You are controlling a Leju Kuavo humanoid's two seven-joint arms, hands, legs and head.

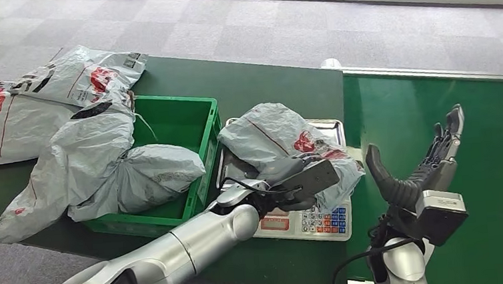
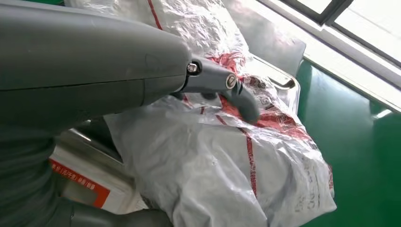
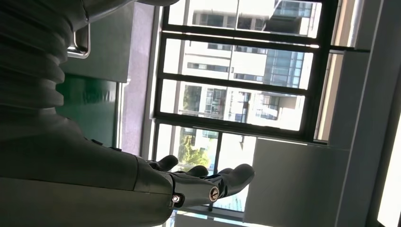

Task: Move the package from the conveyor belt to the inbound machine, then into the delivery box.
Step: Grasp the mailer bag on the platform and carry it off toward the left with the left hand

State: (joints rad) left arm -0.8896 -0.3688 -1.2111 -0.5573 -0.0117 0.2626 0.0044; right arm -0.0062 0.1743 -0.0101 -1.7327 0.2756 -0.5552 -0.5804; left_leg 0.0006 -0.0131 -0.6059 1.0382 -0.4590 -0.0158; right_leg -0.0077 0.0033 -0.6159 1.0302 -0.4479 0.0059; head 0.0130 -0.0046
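Left hand (image 1: 285, 183) rests on top of the package (image 1: 272, 137), its thick grey fingers reaching over the crinkled plastic in the left wrist view; whether the fingers actually close on the bag cannot be told. That package is a soft, wrinkled grey poly mailer with red stripes and a red printed logo, too creased to read, and it lies on the steel pan of the inbound machine (image 1: 331, 128), a weighing scale with a white front panel, coloured keys (image 1: 324, 220) and a small orange display. Just beside the scale stands the delivery box (image 1: 194, 122), a green plastic crate of rectangular shape, with several more grey mailers (image 1: 96, 159) heaped in and over it; their print is red and black but illegible. Right hand (image 1: 430, 159) is raised over the glossy green conveyor belt (image 1: 491, 165), fingers spread apart and holding nothing. Both machines sit on a dark green surface (image 1: 264, 81).
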